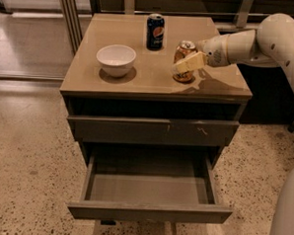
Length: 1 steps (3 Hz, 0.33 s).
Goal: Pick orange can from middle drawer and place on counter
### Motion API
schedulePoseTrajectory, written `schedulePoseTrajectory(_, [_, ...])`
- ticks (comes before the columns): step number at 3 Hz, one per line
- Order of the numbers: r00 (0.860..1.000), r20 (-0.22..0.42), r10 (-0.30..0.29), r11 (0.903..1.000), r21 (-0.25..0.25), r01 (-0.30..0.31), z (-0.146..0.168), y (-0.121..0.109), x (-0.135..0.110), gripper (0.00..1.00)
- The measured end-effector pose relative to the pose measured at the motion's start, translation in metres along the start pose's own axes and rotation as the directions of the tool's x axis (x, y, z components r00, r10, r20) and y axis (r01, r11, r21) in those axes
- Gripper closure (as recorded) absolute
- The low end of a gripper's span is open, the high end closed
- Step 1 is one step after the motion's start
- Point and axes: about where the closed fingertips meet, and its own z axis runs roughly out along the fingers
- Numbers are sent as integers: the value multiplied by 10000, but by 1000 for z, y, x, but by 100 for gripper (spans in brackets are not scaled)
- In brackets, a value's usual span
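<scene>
The orange can [184, 47] stands upright on the counter [139, 82], right of centre near the front edge. My gripper [186, 61] reaches in from the right at the end of the white arm and is open at the can, one pale finger [188, 63] lying across its front. The can's base rests on the counter top. The middle drawer [149, 212] is pulled out wide below, and nothing shows inside it.
A dark blue Pepsi can [155, 32] stands at the back of the counter. A white bowl [116, 59] sits to the left. The closed upper drawer front [136, 130] has small pale scratches. Speckled floor surrounds the cabinet; a rail runs behind it.
</scene>
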Motion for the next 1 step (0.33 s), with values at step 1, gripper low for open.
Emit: schedulePoseTrajectory(1, [10000,0,0,10000,0,0,0,0,0,0])
